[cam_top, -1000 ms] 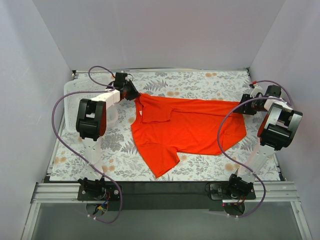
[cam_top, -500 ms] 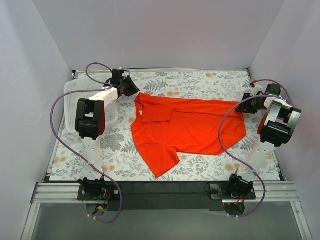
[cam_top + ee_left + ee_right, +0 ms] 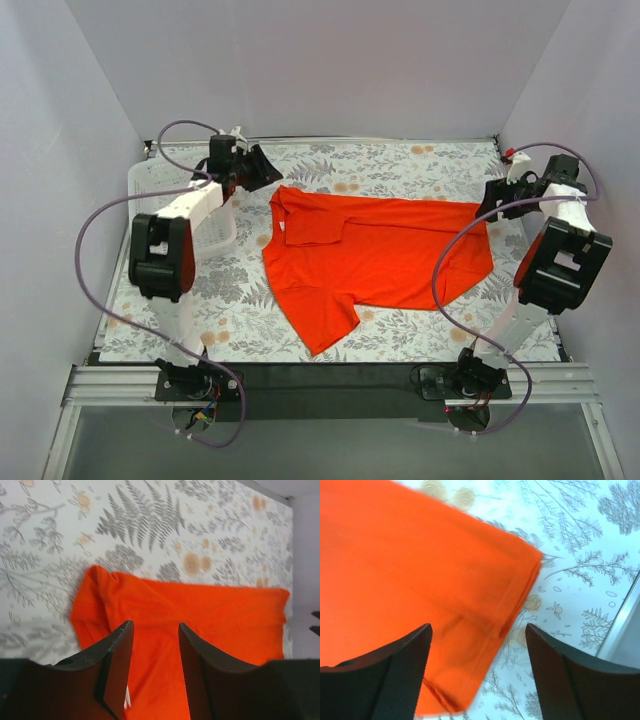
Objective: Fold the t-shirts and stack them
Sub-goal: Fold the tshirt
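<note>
In the top view, the orange-red t-shirt (image 3: 385,255) is lying spread on the floral table (image 3: 420,160), around the middle. Its long axis is running from 9 to 3 o'clock, with the neck end pointing toward 9 o'clock, the hem toward 3 o'clock, and one sleeve sticking out toward 7 o'clock. The left gripper (image 3: 262,168) is hanging just off the shirt's 10 o'clock corner, beside a white perforated basket (image 3: 150,185) at the table's 9 o'clock edge. The right gripper (image 3: 492,205) is hanging by the shirt's 2 o'clock corner. In the left wrist view, the left gripper (image 3: 155,626) is showing its jaws parted with nothing between them, and the t-shirt (image 3: 210,610) is stretching below them across the picture from 9 to 3 o'clock, a rumpled fold at its 9 o'clock end. In the right wrist view, the right gripper (image 3: 478,627) is standing with its jaws wide apart and holding nothing, while the t-shirt (image 3: 410,555) is filling the 10 o'clock part of the picture, one corner pointing toward 2 o'clock.
</note>
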Robot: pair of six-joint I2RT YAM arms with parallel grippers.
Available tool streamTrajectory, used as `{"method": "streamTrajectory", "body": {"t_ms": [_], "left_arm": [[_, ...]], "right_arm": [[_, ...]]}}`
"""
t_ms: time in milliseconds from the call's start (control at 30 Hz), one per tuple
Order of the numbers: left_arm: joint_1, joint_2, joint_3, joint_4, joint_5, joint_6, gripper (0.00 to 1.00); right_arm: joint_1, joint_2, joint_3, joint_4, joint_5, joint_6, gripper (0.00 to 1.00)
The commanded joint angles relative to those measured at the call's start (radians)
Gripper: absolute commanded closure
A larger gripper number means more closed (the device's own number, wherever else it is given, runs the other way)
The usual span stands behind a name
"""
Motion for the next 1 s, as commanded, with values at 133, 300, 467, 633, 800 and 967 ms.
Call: {"method": "streamTrajectory", "body": {"t_ms": [133, 300, 467, 633, 800, 967], "left_arm": [[-0.020, -0.585, -0.375, 0.051, 0.122, 0.088, 0.43], [-0.045, -0.860, -0.526, -0.171, 0.027, 0.222, 0.38], [-0.048, -1.066, -0.708, -0.192, -0.024, 0.246, 0.37], [-0.051, -1.198, -0.843, -0.153, -0.096, 0.242, 0.35], [-0.051, -1.219, -0.860, -0.145, -0.114, 0.242, 0.35], [-0.051, -1.221, -0.863, -0.142, -0.117, 0.239, 0.35]], "right_arm": [[0.059, -0.218, -0.195, -0.476, -0.107, -0.808, 0.29], [0.093, -0.255, -0.327, -0.398, -0.018, -0.652, 0.42], [0.145, -0.328, -0.432, -0.196, 0.077, -0.498, 0.42], [0.205, -0.328, -0.467, -0.068, 0.172, -0.380, 0.42], [0.214, -0.300, -0.441, -0.022, 0.209, -0.325, 0.42], [0.233, -0.265, -0.433, -0.018, 0.215, -0.316, 0.45]]}}
